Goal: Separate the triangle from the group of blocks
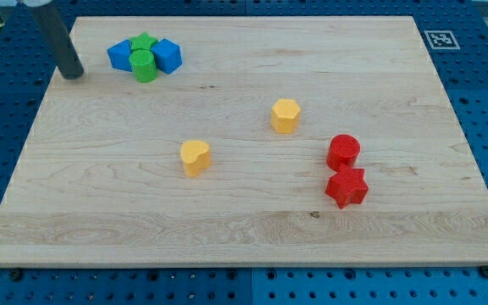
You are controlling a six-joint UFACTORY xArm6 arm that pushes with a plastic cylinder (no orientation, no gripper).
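Note:
A tight group of blocks sits at the view's top left. It holds a blue triangle (122, 56) on the left, a green star (145, 42) at the top, a green cylinder (145, 66) at the bottom and a blue cube (169, 56) on the right, all touching. My tip (73, 75) rests on the board's left edge, a short way left of and slightly below the blue triangle, not touching it.
A yellow hexagon (285, 115) and a yellow heart (195, 158) lie near the middle of the wooden board (244, 246). A red cylinder (343, 152) and a red star (346, 187) sit close together at the right.

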